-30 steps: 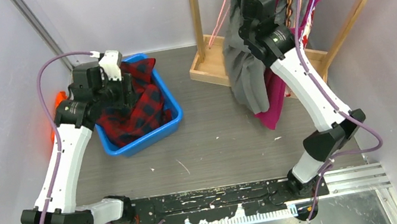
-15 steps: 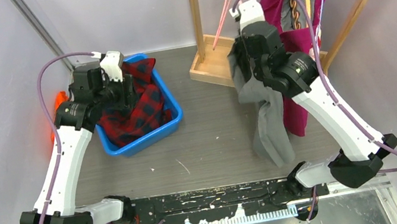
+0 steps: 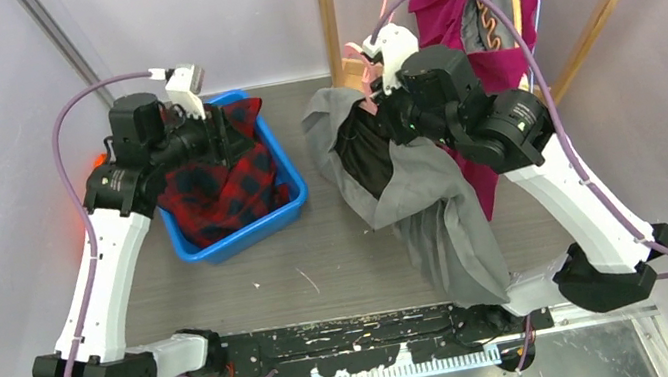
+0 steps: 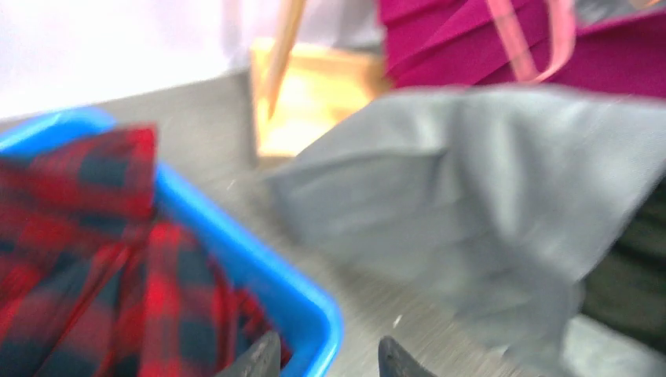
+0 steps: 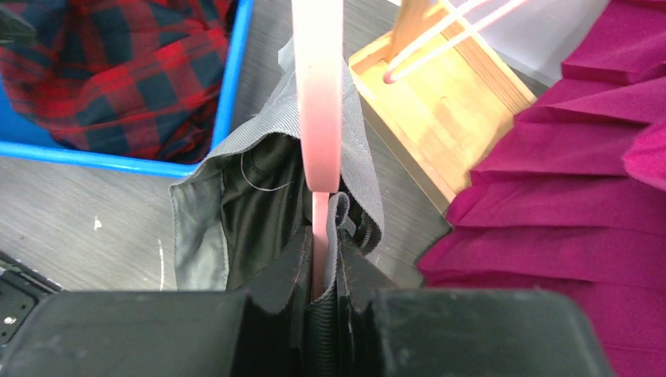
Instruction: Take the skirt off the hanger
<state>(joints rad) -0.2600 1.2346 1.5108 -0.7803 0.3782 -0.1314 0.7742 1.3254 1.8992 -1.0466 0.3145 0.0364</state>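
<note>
Our right hand (image 5: 320, 263) is clamped on the skirt's (image 5: 196, 228) grey twill waistband and on the smooth pink hanger (image 5: 318, 94) inside it. The skirt, black-lined, drapes limp toward the worktop's (image 3: 349, 247) front edge. Our left hand (image 4: 326, 360) has its fingers apart and grips nothing, over the blue plastic bin's (image 4: 259, 267) rim, beside soft red plaid cloth (image 4: 86, 259).

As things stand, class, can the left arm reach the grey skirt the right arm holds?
Probably yes: the grey skirt hangs just beyond the blue bin, nothing between, and the left end effector points toward it, open.
</note>
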